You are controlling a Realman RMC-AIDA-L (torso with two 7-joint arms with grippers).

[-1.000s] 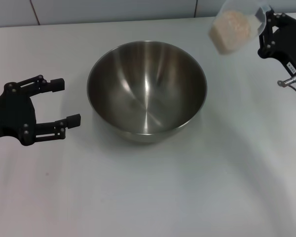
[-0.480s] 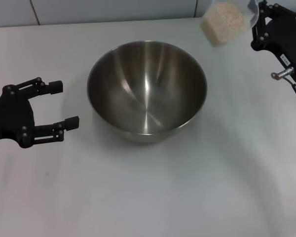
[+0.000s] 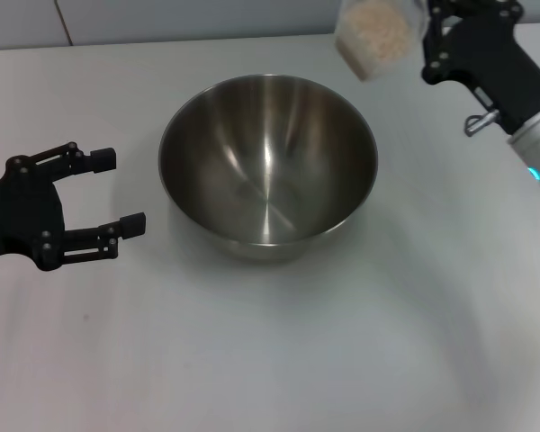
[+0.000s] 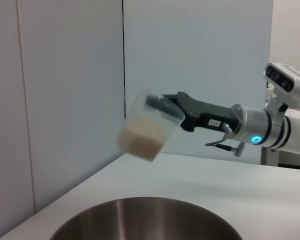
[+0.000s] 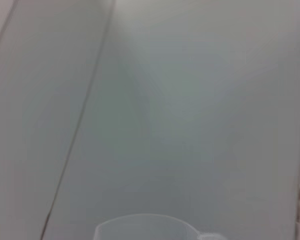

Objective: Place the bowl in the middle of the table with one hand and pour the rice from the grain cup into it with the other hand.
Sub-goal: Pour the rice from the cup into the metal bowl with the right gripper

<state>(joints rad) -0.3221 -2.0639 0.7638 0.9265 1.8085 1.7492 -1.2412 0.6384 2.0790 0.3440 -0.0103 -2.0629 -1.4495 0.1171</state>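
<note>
The steel bowl (image 3: 268, 162) stands on the white table (image 3: 342, 342) near its middle, empty inside. My left gripper (image 3: 117, 191) is open to the bowl's left, apart from it, with nothing between its fingers. High at the back right, my right gripper (image 3: 427, 40) is shut on the clear grain cup (image 3: 371, 36), tilted, with the rice (image 3: 374, 38) still inside. In the left wrist view the grain cup (image 4: 147, 129) hangs tilted above the bowl's far rim (image 4: 145, 220), held by the right gripper (image 4: 165, 105). The right wrist view shows only the cup's rim (image 5: 150, 227).
A grey tiled wall (image 3: 207, 16) runs along the table's far edge. White panels (image 4: 70, 90) rise behind the bowl in the left wrist view.
The right gripper has carried the tilted cup leftward and farther back, closer to the bowl's far right rim. The left gripper has stayed where it was. The bowl has not moved.
</note>
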